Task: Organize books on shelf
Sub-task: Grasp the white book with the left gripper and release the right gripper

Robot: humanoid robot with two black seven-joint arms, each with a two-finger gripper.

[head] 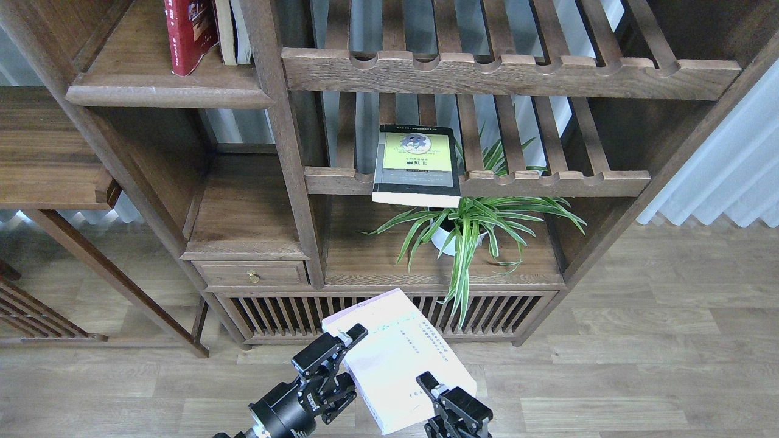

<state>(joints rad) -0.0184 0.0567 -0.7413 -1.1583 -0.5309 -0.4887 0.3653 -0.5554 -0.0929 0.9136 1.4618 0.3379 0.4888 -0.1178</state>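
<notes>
Five books: a red book (187,33) at eleven o'clock, two pale ones beside it, a black-grey book (417,164) near centre, a white book (398,359) at six o'clock. Two grippers: left gripper (341,359), right gripper (439,396). One potted plant (465,228). One plank shelf (164,94).

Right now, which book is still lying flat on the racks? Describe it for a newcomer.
Find the lower slatted rack, above the potted plant. At its left end lies the black-grey book, overhanging the front rail; its yellow-green cover panel marks it out.
</notes>
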